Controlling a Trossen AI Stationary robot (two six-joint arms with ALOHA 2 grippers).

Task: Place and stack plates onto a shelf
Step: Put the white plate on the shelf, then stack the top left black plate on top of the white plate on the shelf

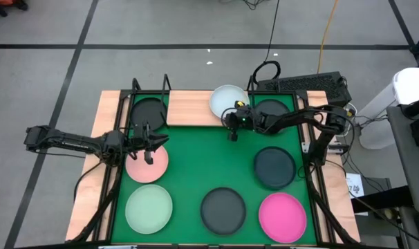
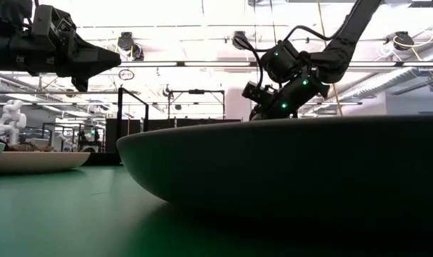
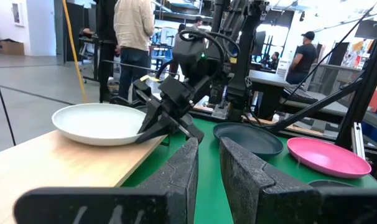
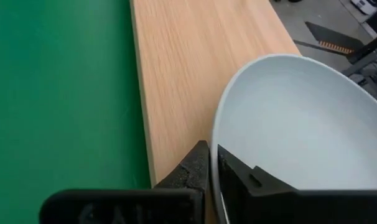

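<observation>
The shelf (image 1: 189, 107), a light-wood plank on a black rod frame, stands at the mat's far edge. A black plate (image 1: 149, 111) lies on the mat beside its left end and a dark plate (image 1: 272, 109) beside its right end. My right gripper (image 4: 212, 149) is shut on a white plate (image 1: 228, 99) over the shelf's right end. My left gripper (image 1: 149, 146) hovers open above the pale pink plate (image 1: 147, 164), touching nothing. The dark teal plate (image 1: 274, 167), pale green plate (image 1: 149, 209), dark grey plate (image 1: 222, 209) and hot pink plate (image 1: 283, 216) lie flat on the green mat. My right gripper pinches the white plate's near rim (image 4: 216, 140), one finger inside the bowl and one outside under the rim. The fingers reach from the near side, slanting down. The plate sits about level over the plank (image 3: 64, 162); I cannot tell whether its base touches the wood.
The green mat (image 1: 202, 159) is bare in its middle between the two rows of plates. Black frame rods (image 1: 166, 86) rise at the shelf's ends. A keyboard (image 1: 306, 86) lies beyond the table's far right corner. People stand in the room behind the table (image 3: 134, 25).
</observation>
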